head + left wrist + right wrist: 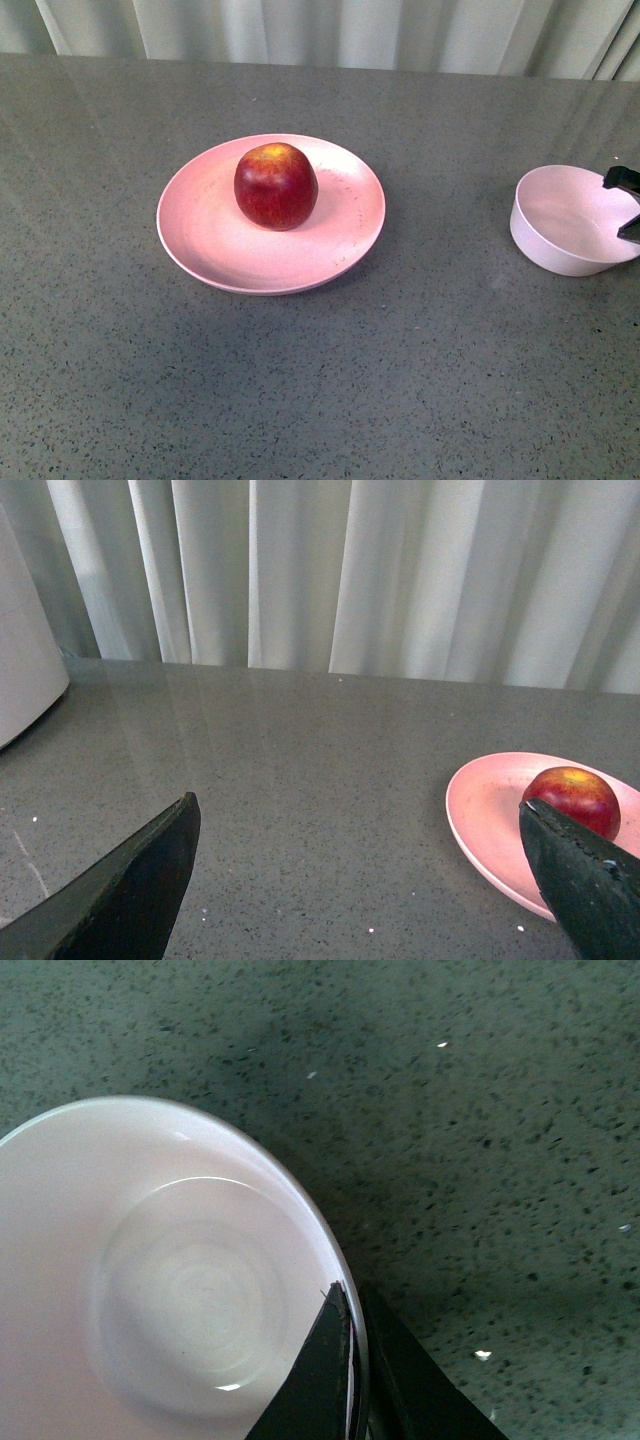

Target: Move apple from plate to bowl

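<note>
Pincer status: the left pincer (357, 805) is released, its fingers spread wide with nothing between them. It hangs above the table (320, 410) and is out of the front view. The right pincer (349, 1295) appears clenched on the rim of the bowl (545, 245), one finger inside the wall and one outside, on the side nearest the table's right edge. The bowl is empty and stands close to that edge.

The apple (276, 187) sits stem end up on the plate (225, 250), a little toward the plate's far side. The plate lies about midway across the table, well apart from the bowl. In the left wrist view the apple lies ahead of the open fingers, partly hidden behind one of them.

Assessment: the transfer has not begun. The apple should handle as firm, rigid and fairly weighty. Its glossy skin is likely slippery, and it may bruise under a hard squeeze. Best hold is from above, with fingers on opposite sides at the widest girth and moderate pressure. The bowl is only about half again as wide as the apple, so a low, centred release is advised.
</note>
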You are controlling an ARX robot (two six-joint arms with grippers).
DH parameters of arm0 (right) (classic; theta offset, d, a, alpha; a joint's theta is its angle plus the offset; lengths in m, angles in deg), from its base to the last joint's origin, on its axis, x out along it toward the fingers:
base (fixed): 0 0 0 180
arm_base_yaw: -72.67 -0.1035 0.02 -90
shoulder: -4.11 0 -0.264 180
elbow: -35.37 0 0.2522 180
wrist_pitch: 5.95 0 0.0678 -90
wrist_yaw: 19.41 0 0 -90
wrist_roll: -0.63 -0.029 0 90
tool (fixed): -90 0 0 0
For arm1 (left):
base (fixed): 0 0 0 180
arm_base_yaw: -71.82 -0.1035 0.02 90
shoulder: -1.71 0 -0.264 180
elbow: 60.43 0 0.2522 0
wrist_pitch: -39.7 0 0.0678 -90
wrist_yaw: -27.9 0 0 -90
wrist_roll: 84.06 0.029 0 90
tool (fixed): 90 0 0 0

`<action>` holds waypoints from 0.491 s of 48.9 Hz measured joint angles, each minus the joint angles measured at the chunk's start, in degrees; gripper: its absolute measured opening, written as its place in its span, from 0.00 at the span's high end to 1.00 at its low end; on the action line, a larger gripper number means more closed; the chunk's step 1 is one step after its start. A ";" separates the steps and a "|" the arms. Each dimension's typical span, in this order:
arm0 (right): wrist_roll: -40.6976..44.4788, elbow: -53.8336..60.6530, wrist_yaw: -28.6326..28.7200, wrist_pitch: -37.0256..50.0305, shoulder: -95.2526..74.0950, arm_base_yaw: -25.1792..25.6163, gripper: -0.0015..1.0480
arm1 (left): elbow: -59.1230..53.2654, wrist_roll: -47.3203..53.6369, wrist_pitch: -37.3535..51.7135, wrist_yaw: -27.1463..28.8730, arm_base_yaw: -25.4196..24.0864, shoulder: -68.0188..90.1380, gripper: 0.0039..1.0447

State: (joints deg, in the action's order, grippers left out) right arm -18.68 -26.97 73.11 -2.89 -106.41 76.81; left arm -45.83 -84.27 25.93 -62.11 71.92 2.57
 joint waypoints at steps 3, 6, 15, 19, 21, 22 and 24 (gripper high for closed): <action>-0.77 -0.07 0.66 -0.22 0.46 -1.33 0.98 | 0.00 0.00 0.00 0.00 0.00 0.00 0.08; -1.33 -0.48 0.92 -0.48 0.76 -2.95 0.98 | 0.00 0.00 0.00 0.00 0.00 0.00 0.08; -3.50 -2.75 0.17 -1.42 0.63 -7.87 0.98 | 0.00 0.00 0.00 0.00 0.00 0.00 0.08; -4.15 -3.48 -0.26 -1.77 -0.22 -9.70 0.98 | 0.00 0.00 0.00 0.00 0.00 0.00 0.08; -4.55 -3.63 -0.55 -1.92 -0.72 -10.36 0.98 | 0.00 0.00 0.00 0.00 0.00 0.00 0.08; -4.72 -3.65 -0.68 -1.97 -1.05 -10.67 0.98 | 0.00 -0.02 0.00 0.00 0.00 0.00 0.08; -4.79 -3.65 -0.72 -1.99 -1.36 -10.95 0.98 | 0.00 0.00 0.00 0.00 0.00 0.00 0.08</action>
State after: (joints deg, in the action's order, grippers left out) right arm -23.47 -30.62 72.39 -4.88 -107.76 65.86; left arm -45.83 -84.27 25.93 -62.11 71.92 2.57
